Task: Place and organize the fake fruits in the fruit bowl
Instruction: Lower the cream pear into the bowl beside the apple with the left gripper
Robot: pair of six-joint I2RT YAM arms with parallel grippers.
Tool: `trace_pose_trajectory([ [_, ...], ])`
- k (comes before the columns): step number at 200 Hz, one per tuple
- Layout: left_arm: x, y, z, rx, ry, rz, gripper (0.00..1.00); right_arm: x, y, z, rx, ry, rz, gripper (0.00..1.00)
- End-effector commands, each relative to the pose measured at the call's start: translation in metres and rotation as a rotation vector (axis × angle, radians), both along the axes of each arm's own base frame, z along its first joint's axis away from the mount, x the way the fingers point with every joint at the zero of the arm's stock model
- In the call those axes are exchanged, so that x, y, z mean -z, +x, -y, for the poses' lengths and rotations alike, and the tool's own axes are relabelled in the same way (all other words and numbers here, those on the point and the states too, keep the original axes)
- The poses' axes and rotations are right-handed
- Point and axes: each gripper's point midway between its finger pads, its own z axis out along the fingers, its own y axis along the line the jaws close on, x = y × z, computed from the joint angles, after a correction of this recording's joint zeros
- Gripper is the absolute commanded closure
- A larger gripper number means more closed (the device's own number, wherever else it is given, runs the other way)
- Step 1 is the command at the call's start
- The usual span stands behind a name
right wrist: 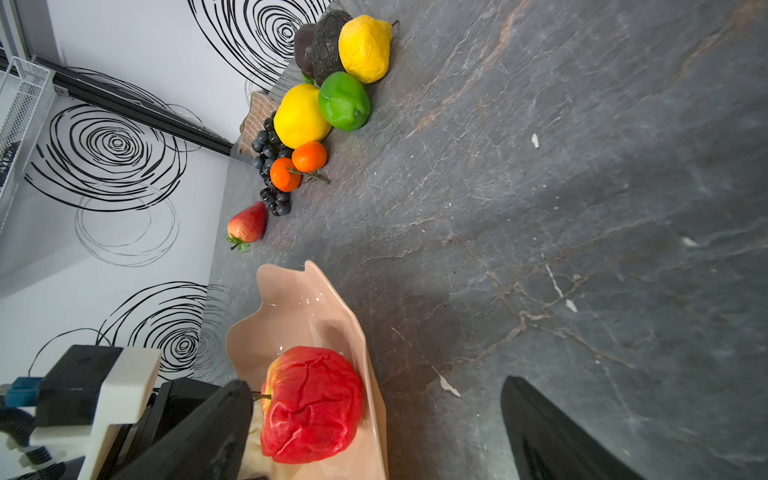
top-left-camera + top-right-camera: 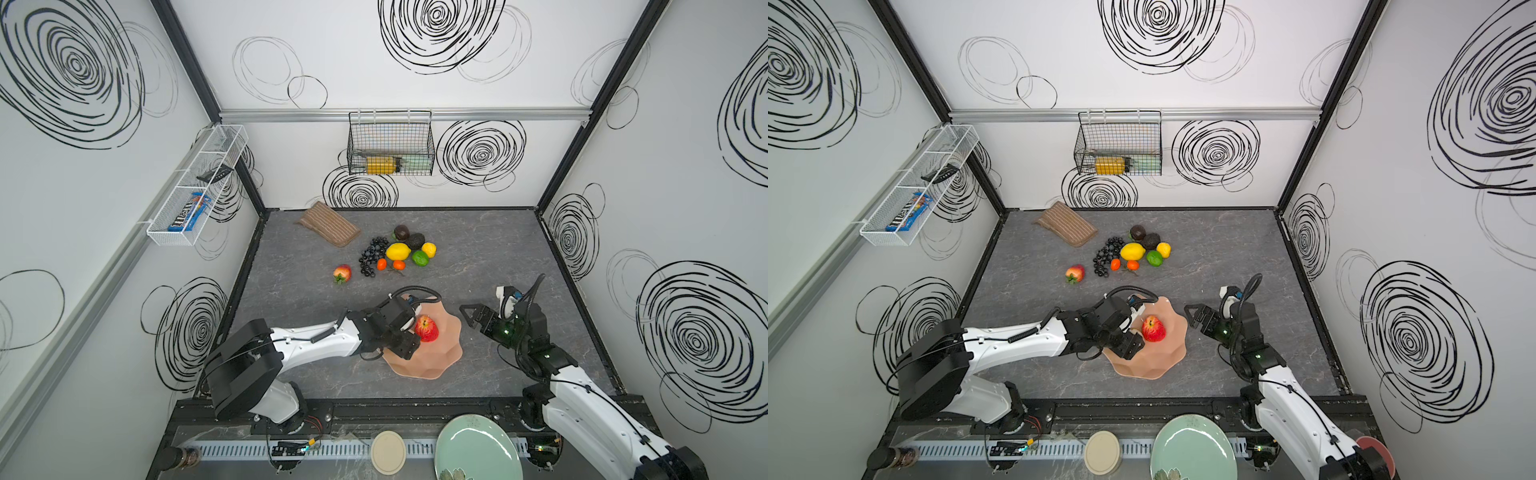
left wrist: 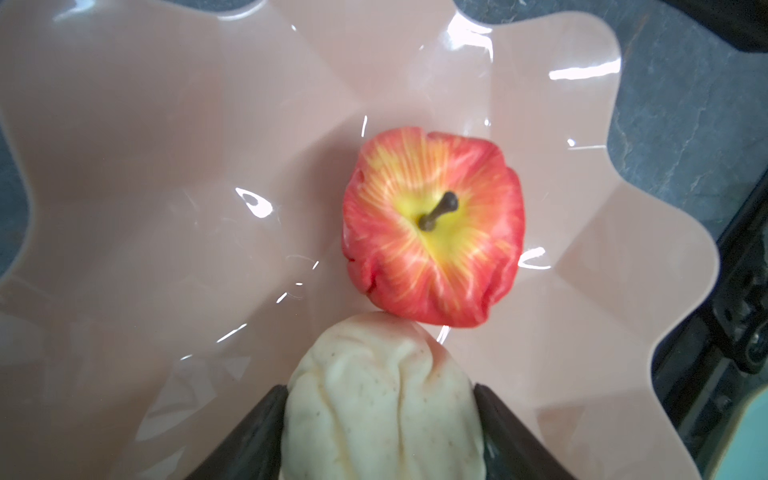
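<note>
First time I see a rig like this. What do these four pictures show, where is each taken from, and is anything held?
Two robot arms with two-fingered grippers work on a grey table. Two pictures come from one overhead stereo camera; the two close-ups come from a camera on each wrist. The left gripper holds a beige fruit between its fingers, inside the pink fruit bowl, touching the red apple lying there. The right gripper is open and empty beside the bowl. Farther back on the table lie a grape bunch, lemon, lime, yellow pear, two avocados, two tangerines and a strawberry.
</note>
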Motion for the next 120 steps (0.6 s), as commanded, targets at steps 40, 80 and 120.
trace_pose_trajectory([
  [40,-0.011,0.007,0.002,-0.009,0.010,0.027,0.20,-0.004,0.003,-0.001,-0.001,0.016,0.017,0.03],
  [80,-0.014,0.009,0.000,-0.019,0.013,0.038,0.19,-0.004,0.004,-0.001,-0.002,0.016,0.015,0.03],
  [120,-0.021,0.003,0.003,0.009,0.001,0.053,0.12,-0.001,0.002,-0.001,-0.003,0.015,0.009,0.03],
])
